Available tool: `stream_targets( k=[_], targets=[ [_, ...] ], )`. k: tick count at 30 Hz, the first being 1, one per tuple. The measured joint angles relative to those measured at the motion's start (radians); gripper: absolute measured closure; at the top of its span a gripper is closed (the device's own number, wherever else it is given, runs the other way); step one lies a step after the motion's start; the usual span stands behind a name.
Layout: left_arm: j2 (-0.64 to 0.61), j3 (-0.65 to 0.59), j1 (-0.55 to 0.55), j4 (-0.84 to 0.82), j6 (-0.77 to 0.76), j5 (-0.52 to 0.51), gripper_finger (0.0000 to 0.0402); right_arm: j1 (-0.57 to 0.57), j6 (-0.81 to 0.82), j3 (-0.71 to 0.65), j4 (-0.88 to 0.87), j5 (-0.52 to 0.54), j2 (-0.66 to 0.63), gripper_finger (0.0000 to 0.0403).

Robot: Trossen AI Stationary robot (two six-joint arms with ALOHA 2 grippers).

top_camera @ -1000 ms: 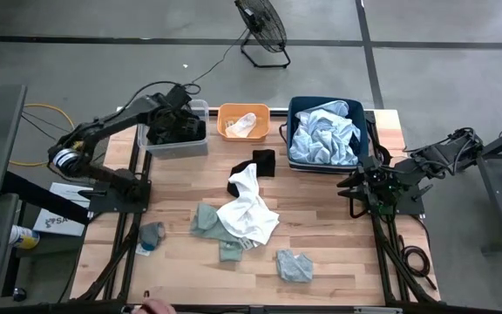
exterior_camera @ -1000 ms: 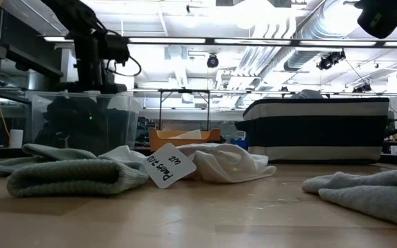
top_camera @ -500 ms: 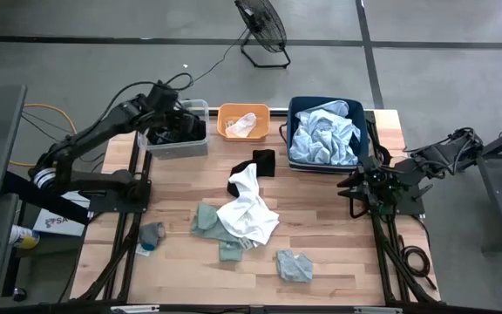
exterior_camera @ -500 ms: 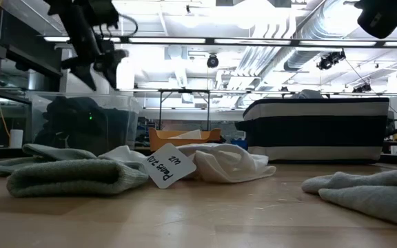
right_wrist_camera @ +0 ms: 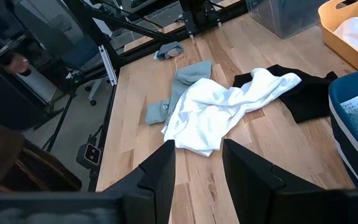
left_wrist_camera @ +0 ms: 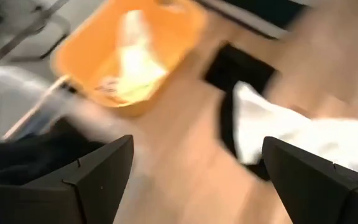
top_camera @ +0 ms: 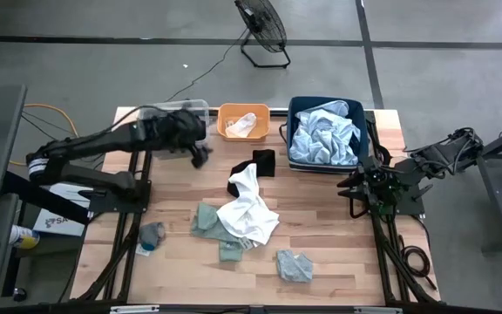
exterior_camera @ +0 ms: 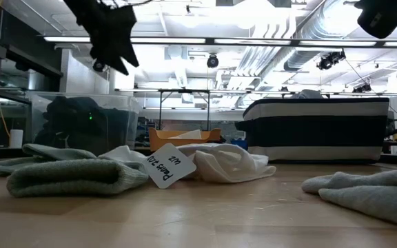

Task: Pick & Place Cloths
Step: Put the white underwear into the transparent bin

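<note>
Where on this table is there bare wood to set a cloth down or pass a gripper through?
Bare: the strip right of the white cloth, below the navy bin toward the right gripper; also the front left corner of the table. Crowded: the middle, where white, black and grey-green cloths overlap.

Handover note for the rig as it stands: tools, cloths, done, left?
Left tool: open, empty, above the table beside the clear bin.
Right tool: parked at the table's right edge, holding nothing.
Done: dark cloths in the clear bin, white piece in the orange bin, pale blue cloths in the navy bin.
Left on the table: white cloth, black cloth, three grey-green pieces.
</note>
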Motion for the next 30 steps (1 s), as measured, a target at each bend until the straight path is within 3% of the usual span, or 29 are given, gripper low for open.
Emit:
stream_targets(
  k=[7, 14, 21, 30],
  targets=[
    [0.073, 0.000, -0.212, 0.044, 0.018, 0.000, 0.0052, 0.000, 0.000, 0.000, 0.000, 0.000, 0.000, 0.0279],
    [0.239, 0.000, -0.332, 0.162, -0.024, 0.003, 0.0052, 0.000, 0.000, 0.000, 0.000, 0.000, 0.000, 0.0279],
    [0.397, 0.000, -0.416, 0.317, 0.206, 0.069, 0.0052, 0.000, 0.000, 0.000, 0.001, 0.000, 0.000, 0.0279],
    [0.589, 0.001, -0.427, 0.539, 0.257, 0.105, 0.0052, 0.000, 0.000, 0.000, 0.002, 0.000, 0.000, 0.0279]
  ],
)
